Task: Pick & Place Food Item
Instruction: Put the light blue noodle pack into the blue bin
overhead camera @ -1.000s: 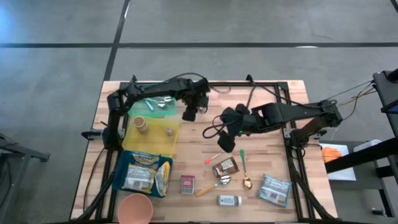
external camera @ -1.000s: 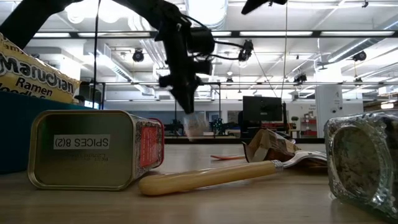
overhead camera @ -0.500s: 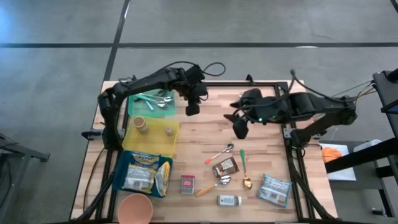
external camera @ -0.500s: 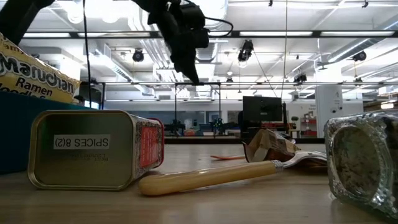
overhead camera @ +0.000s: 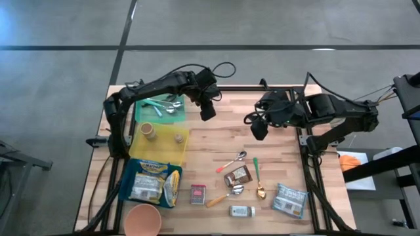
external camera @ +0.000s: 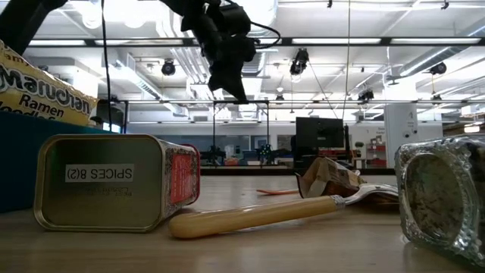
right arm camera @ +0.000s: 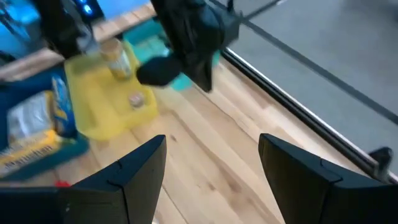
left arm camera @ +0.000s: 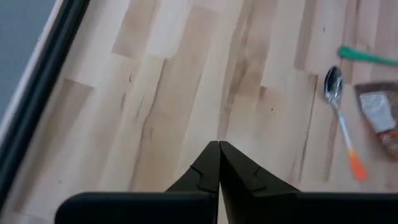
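Left claw (overhead camera: 208, 111), pressed together and empty, hangs over bare counter (overhead camera: 216, 137); right claw (overhead camera: 258, 129) spread. Reopen before descending.

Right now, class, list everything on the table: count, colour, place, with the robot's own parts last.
Green tray: one, far left, holding spoons.
Yellow tray: one, nearer, holding two small items.
Ramen pack: one, blue and yellow, near left.
Pink cup: one, near edge.
Spice tin: one, red, on its side.
Brown packet: one, centre.
Loose spoons: three, around the packet.
Jar: one, lying down.
Silver pouch: one, near right.
Left gripper: shut, empty.
Right gripper: open, empty.
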You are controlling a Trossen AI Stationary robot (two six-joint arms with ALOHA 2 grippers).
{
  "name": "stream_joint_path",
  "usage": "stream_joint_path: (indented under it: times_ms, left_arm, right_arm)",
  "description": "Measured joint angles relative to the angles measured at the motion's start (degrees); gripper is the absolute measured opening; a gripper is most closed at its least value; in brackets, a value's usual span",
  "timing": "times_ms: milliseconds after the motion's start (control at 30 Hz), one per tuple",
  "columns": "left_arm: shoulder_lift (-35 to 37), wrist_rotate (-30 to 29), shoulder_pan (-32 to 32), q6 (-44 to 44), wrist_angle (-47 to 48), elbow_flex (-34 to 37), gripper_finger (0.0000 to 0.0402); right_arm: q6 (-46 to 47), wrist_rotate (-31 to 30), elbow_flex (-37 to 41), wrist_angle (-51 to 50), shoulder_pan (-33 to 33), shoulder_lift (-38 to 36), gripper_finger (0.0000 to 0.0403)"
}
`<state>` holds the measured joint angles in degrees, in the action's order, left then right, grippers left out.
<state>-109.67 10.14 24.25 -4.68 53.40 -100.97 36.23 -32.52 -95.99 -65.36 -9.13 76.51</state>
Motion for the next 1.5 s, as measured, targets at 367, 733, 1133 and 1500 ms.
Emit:
stream_joint_path:
  times_ms: [367,733,1133,1500]
  left_arm:
    - [0.13,4.65,-1.54,6.24,0.67,0.00,0.0011]
    - [0.20,4.52,-1.66,6.00,0.71,0.00,0.0011]
    - [0.22,4.51,-1.77,4.71,1.23,0.04,0.0011]
    - [0.88,7.57,-1.97,4.59,2.52,0.07,0.0011]
  right_arm:
    - [2.90,13.27,10.23,-8.06,0.53,-5.88,0.0255]
    - [12.36,25.98,22.17,-7.17,-0.60,-12.17,0.0255]
    - [13.36,35.07,26.28,-7.26,-2.27,-11.50,0.0255]
    - [17.75,39.15,28.82,-8.25,-5.41,-11.39,0.0255]
